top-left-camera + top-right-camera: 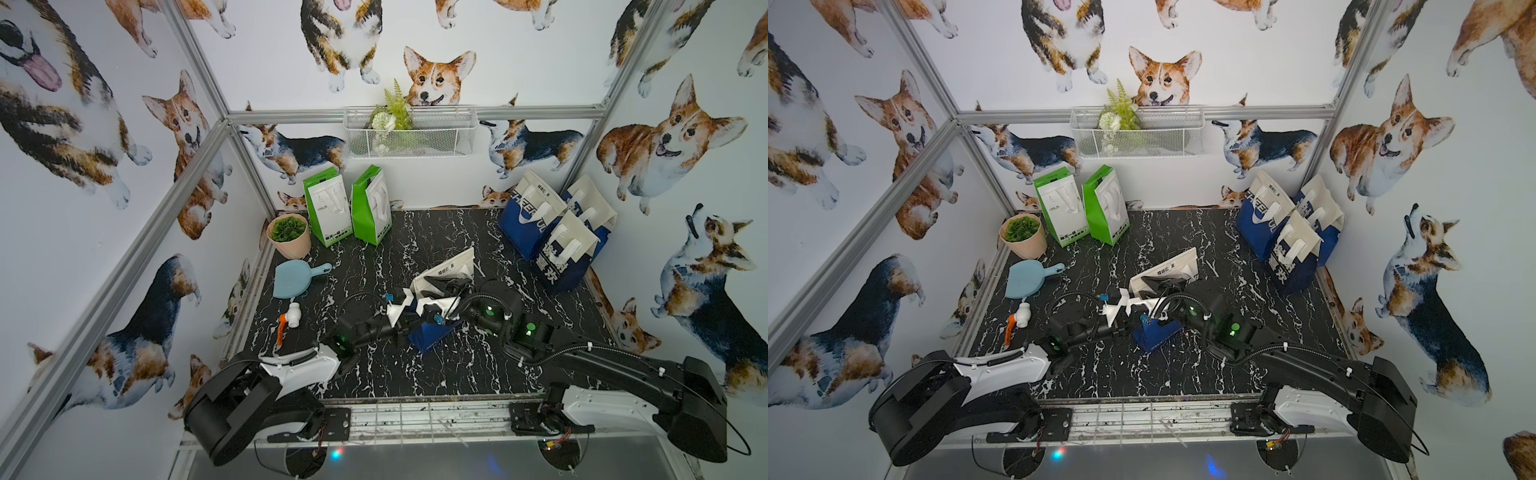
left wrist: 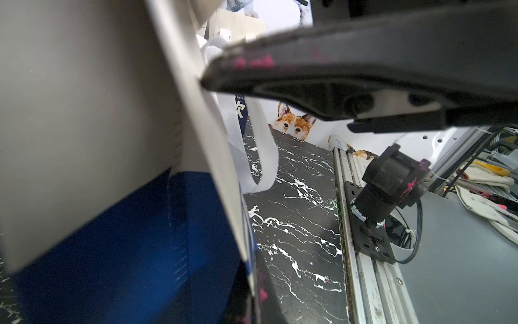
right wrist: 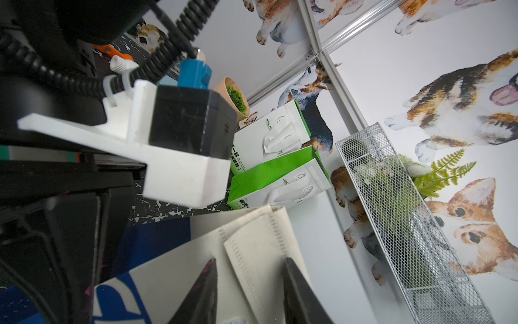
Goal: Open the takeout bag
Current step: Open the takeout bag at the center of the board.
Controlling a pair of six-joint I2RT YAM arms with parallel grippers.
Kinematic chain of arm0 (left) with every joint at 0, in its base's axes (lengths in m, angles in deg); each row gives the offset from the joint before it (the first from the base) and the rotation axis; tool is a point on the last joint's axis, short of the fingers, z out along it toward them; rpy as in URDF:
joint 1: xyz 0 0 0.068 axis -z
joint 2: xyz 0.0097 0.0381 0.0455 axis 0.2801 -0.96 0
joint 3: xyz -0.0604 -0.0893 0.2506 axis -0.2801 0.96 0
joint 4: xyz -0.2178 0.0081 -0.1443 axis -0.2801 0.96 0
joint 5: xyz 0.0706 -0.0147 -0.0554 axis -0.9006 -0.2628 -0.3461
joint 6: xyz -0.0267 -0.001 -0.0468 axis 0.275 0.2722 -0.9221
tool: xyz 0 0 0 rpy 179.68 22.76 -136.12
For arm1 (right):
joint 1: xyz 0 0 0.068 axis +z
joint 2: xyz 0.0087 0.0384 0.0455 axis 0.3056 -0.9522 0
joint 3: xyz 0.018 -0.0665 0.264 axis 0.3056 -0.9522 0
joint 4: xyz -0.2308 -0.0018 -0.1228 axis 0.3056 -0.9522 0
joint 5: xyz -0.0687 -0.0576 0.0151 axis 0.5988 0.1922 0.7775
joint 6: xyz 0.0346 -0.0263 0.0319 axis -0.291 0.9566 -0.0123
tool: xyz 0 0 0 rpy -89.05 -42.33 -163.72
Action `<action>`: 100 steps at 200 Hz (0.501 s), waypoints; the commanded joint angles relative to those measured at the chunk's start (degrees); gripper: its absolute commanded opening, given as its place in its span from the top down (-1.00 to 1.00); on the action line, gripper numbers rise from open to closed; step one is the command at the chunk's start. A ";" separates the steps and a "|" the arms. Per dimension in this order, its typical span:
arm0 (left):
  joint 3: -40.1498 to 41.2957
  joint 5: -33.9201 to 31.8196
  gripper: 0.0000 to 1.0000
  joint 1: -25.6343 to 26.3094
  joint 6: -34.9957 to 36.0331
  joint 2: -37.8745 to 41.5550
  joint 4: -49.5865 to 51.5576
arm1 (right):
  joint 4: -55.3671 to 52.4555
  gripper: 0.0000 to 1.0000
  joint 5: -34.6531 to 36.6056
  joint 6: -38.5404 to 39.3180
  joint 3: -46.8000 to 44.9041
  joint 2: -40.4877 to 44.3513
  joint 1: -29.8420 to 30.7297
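The blue and white takeout bag (image 1: 442,268) (image 1: 1165,270) stands tilted at the middle of the black marble table (image 1: 415,365). My left gripper (image 1: 407,322) (image 1: 1128,322) is open at the bag's near wall. In the left wrist view that wall (image 2: 98,140) fills the left half of the frame and the left gripper's fingers are apart at its edge. A white handle (image 2: 263,157) hangs loose beside it. My right gripper (image 1: 440,287) (image 1: 1163,287) reaches into the bag's mouth. In the right wrist view the right gripper (image 3: 249,280) is open, fingers apart over the cream folded wall (image 3: 252,238).
Two green and white bags (image 1: 326,208) stand at the back left, and several blue bags (image 1: 557,232) at the back right. A potted plant (image 1: 289,235), a blue paddle (image 1: 293,278) and a white and orange valve (image 1: 289,320) lie along the left side. A wire basket (image 1: 409,131) hangs on the back wall.
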 commanded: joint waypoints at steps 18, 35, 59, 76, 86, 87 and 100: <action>-0.50 0.56 1.00 0.12 0.55 0.27 -3.69 | 5.39 0.36 2.47 1.17 0.52 -0.74 0.16; -0.61 0.69 1.00 0.11 0.51 0.23 -3.69 | 5.52 0.50 2.35 0.81 0.51 -0.75 0.15; -0.44 0.56 1.00 0.04 0.59 0.53 -3.52 | 5.41 0.71 2.42 0.55 0.54 -0.74 0.16; -0.44 0.49 1.00 0.11 0.77 0.57 -3.41 | 5.09 0.88 2.38 0.45 0.54 -0.74 0.16; -0.50 0.51 1.00 0.10 0.77 0.53 -3.34 | 4.90 0.97 2.39 0.29 0.54 -0.74 0.16; -0.47 0.51 1.00 0.11 0.77 0.53 -3.34 | 4.89 0.98 2.40 0.25 0.54 -0.70 0.12; -0.44 0.51 1.00 0.11 0.75 0.44 -3.34 | 4.65 1.00 2.38 0.15 0.61 -0.65 0.11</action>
